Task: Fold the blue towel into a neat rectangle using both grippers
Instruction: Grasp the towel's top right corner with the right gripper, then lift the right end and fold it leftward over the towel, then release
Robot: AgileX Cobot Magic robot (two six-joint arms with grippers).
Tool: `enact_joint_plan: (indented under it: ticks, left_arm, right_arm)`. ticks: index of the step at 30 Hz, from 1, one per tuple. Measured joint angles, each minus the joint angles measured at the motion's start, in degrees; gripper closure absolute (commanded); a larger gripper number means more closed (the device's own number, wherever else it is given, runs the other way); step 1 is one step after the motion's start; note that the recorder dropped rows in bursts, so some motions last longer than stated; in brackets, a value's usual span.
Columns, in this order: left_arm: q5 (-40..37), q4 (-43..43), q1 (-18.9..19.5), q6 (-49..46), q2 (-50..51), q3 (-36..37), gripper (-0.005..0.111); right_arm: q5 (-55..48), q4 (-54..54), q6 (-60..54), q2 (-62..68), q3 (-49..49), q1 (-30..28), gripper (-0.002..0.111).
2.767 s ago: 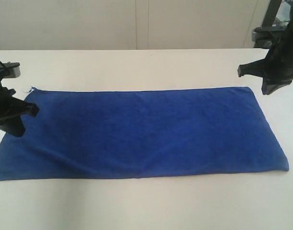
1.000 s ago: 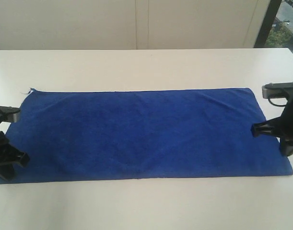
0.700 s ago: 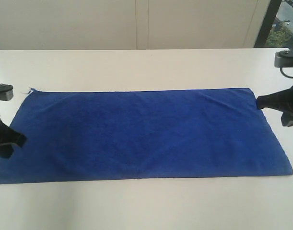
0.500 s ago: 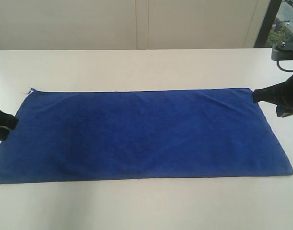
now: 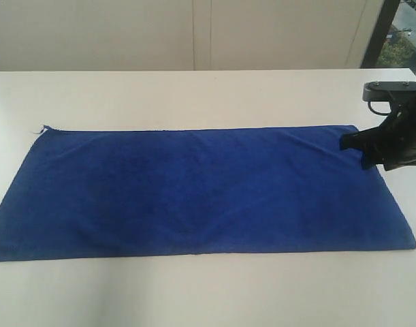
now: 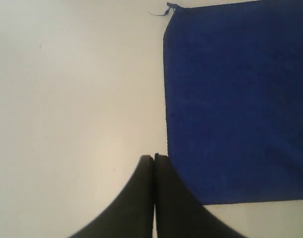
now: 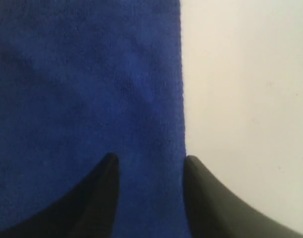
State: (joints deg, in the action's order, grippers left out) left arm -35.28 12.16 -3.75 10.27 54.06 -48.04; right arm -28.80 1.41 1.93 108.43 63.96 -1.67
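Exterior view: blue towel [image 5: 194, 191] flat, oblong; right end effector [image 7: 150, 161] spread astride edge; left end effector [image 6: 154, 157] pressed together.

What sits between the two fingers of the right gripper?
The side edge of the blue towel, lying flat on the white table. The right wrist view shows it within the open right gripper.

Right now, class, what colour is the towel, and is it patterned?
The towel is plain deep blue with no pattern. It shows best in the exterior view.

Blue towel [image 5: 194, 187] — soft, fuzzy cloth (matt); table [image 5: 194, 95] — smooth, faint sheen.
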Motion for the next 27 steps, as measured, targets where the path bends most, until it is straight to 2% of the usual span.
enact_joint_plan:
  ticks: [9, 11, 16, 22, 27]
  left_arm:
    - [-0.7, 0.6, 0.0, 0.3, 0.0, 0.0, 0.107]
    - [-0.7, 0.6, 0.0, 0.3, 0.0, 0.0, 0.107]
    - [-0.7, 0.6, 0.0, 0.3, 0.0, 0.0, 0.107]
    - [-0.9, 0.6, 0.0, 0.3, 0.0, 0.0, 0.107]
    - [-0.9, 0.6, 0.0, 0.3, 0.0, 0.0, 0.107]
  right_arm:
    - [2.0, 1.2, 0.0, 4.0, 0.1, 0.0, 0.066]
    - [2.1, 1.2, 0.0, 4.4, 0.3, 0.0, 0.075]
    - [2.4, 0.8, 0.0, 4.9, 0.7, 0.0, 0.108]
    - [1.8, 0.9, 1.6, 4.9, 1.0, -0.6, 0.108]
    - [-2.0, 3.3, 2.9, 4.9, 2.2, -4.5, 0.108]
